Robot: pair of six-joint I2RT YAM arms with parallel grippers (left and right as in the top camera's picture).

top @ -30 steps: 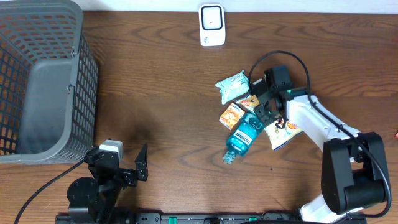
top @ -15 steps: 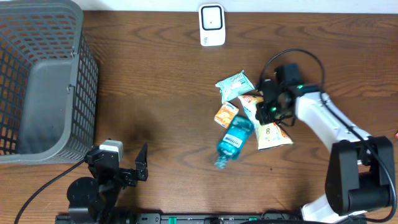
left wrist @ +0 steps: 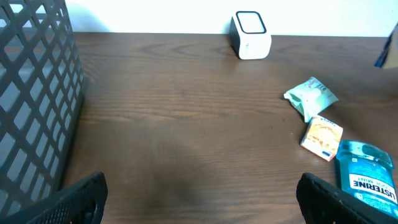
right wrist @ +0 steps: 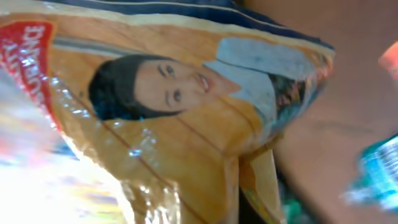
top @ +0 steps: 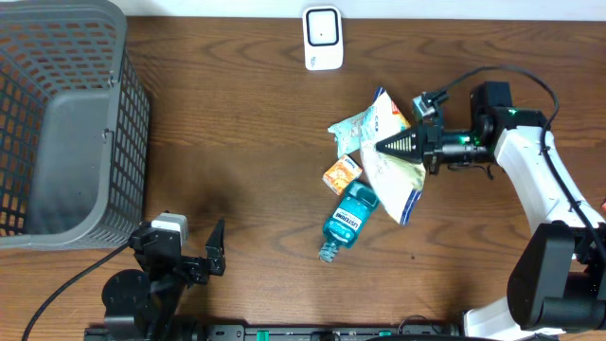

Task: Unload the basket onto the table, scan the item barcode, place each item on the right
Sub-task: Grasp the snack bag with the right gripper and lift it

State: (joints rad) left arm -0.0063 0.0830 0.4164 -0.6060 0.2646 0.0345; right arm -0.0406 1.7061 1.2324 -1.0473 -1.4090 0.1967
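Since the barcode must be turned toward a reader, the snack bag (top: 396,180) hangs pinched at one edge in the right gripper (top: 402,145), whose fingers are closed on it, right of the table's centre. Just left of it lie a green packet (top: 352,128), a small orange box (top: 342,174) and a mouthwash bottle (top: 347,214). The white scanner (top: 322,38) stands at the far edge, well apart. At the near left, the left gripper (left wrist: 199,199) is spread wide and holds nothing, probably parked clear.

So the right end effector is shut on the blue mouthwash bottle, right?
Not quite. The right end effector is shut on the yellow and white plastic snack bag, not the bottle. The blue plastic mouthwash bottle lies untouched on the brown wooden table, as the overhead view shows.
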